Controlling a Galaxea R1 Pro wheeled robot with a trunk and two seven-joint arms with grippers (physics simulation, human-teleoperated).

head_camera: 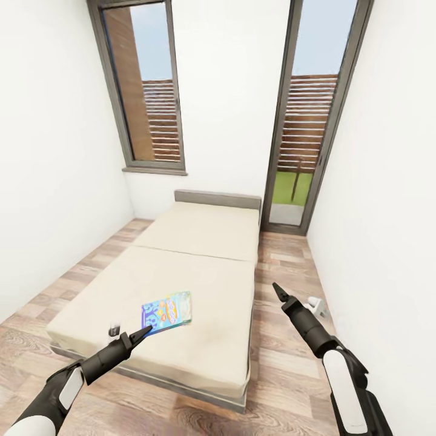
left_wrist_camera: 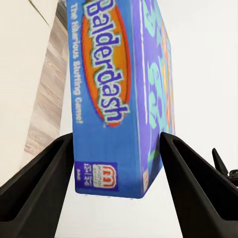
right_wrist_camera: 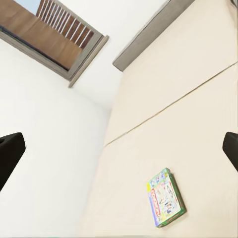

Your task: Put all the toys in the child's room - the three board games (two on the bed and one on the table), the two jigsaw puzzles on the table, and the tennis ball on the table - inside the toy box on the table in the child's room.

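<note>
The game [head_camera: 167, 311] hangs above the foot of the bed [head_camera: 200, 242] in the left hand [head_camera: 144, 332], fingers closed either side of its edge. Right hand [head_camera: 277, 289] hangs spread over the floor, spare.

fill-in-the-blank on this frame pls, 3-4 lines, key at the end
1. The board game is held above the ____.
2. The title printed on the box between the left gripper jaws reads ____.
3. The left gripper's jaws press one on each side of the box, so the gripper is ____ it.
4. The right gripper hangs over the ____, beside the bed.

Missing words: bed; Balderdash; holding; floor
</note>
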